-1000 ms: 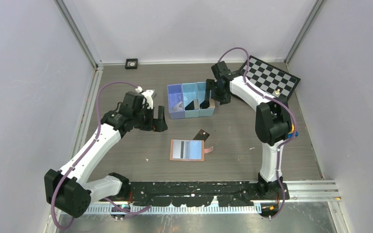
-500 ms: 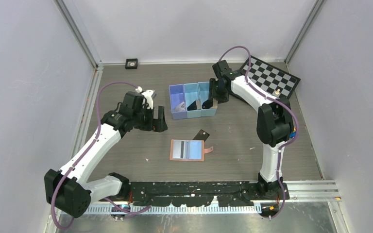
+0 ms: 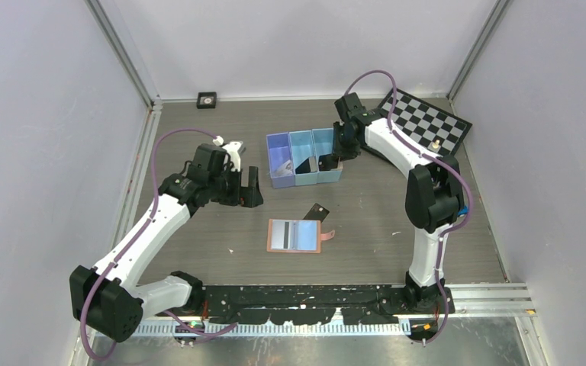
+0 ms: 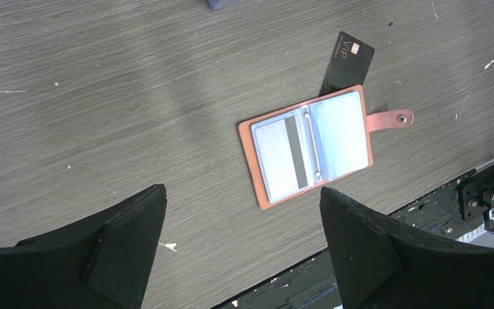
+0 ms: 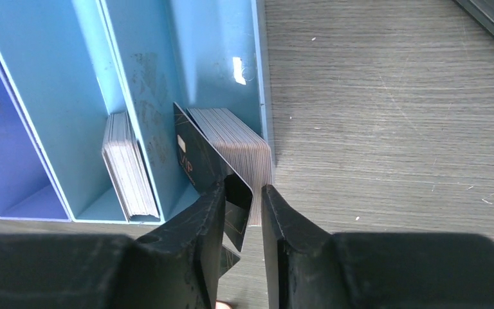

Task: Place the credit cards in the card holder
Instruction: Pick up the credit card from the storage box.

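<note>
Now right gripper (image 5: 243, 190) straddles credit card (image 5: 196, 151), clamp unclear; left gripper (image 4: 241, 192) released.
You risk pinching extras off card stack (image 5: 238, 138) at 12 o'clock.

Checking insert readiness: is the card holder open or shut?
Open. The card holder lies spread flat, inner sleeves facing up, snap tab unfastened.

soft even light, sharp, faint shadows

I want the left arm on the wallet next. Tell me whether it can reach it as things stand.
Probably yes. The wallet lies open and flat on the table, nothing on top; only a black card pokes out at its far edge. The left gripper hovers open nearby, with nothing between them.
</note>
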### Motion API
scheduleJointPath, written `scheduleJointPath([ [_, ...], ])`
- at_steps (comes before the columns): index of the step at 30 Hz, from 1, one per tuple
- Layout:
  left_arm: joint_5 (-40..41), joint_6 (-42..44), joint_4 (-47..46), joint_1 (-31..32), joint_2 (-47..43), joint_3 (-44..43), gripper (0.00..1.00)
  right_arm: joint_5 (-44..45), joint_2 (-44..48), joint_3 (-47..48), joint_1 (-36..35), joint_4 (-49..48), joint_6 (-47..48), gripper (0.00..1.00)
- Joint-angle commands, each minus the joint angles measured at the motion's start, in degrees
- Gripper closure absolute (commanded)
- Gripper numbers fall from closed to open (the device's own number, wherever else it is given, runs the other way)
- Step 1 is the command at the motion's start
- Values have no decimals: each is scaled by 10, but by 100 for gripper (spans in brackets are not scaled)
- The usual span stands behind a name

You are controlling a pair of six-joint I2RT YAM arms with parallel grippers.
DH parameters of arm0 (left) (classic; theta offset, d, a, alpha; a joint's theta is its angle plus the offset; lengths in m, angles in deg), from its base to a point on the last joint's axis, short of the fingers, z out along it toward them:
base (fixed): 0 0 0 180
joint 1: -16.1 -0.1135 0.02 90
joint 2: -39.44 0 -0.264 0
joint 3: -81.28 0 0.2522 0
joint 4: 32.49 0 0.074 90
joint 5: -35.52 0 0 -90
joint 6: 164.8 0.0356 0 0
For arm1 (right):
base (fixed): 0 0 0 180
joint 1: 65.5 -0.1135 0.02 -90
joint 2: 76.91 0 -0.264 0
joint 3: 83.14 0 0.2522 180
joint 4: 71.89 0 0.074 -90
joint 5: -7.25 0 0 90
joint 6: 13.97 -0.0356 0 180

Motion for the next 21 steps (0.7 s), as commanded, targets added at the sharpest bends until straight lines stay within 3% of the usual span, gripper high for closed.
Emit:
scheduleJointPath([
  [1,-11,11,0,-3,-1,1,8,14,31,3,5,9,13,71],
  [7,-11,12,0,-3,0,0,8,16,43,2,4,10,11,79],
  [15,-17,12,0,-3,-2,1,8,7,57,2,5,10,1,99],
  [21,-28,10,-15,-3,-30,8,8,-49,92,1,4,-6,-23,100],
])
